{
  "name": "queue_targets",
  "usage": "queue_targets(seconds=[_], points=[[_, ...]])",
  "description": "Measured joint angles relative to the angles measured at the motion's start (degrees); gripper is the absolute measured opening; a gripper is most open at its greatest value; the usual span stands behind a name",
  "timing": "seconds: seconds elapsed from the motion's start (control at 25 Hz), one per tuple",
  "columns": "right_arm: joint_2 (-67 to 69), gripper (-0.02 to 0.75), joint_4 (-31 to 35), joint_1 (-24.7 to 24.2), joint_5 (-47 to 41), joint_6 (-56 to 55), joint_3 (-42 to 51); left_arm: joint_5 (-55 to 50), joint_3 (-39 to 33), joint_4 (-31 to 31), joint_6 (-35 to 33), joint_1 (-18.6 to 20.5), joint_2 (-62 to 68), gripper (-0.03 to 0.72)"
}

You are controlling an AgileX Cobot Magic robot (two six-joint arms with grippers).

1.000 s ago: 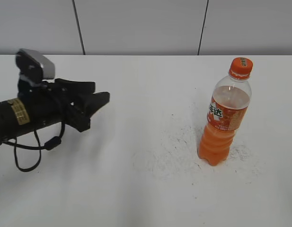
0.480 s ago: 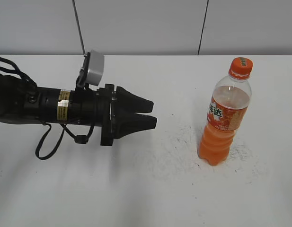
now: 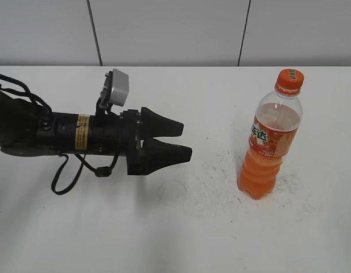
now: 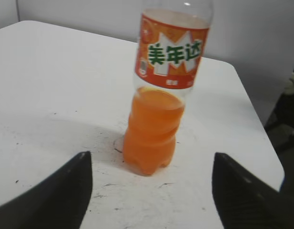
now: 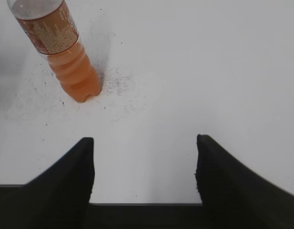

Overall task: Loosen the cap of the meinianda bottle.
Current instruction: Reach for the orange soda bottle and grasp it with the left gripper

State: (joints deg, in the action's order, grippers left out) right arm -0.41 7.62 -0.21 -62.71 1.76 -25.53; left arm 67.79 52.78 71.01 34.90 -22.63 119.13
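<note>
Orange-capped, the meinianda bottle (image 3: 269, 136) is seen upright at three o'clock on the table (image 3: 181, 227), approached by the spread, empty left gripper (image 3: 184, 141); next, its body should be clamped, the cap (image 3: 289, 81) untouched, the right gripper (image 5: 144, 162) likewise spread.

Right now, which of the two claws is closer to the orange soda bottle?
The left claw: it points open at the Mirinda bottle from across the table. The right claw doesn't appear in the exterior view.

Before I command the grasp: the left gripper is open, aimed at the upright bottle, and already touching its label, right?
Not quite. The left gripper is open and aimed at the upright bottle, but it is not touching it: the exterior view shows bare table between fingertips and bottle. The cap is on.
</note>
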Motion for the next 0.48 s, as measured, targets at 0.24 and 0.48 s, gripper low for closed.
queue_targets(seconds=[0.24,0.48], points=[[0.0,0.493,0.0,0.0,0.0,0.0,0.0,-0.1,6.4,-1.1,-0.3,-3.2,6.6,0.662],[0.0,0.493,0.0,0.0,0.0,0.0,0.0,0.0,12.9,1.6,-0.3,-7.6,11.3,0.664]])
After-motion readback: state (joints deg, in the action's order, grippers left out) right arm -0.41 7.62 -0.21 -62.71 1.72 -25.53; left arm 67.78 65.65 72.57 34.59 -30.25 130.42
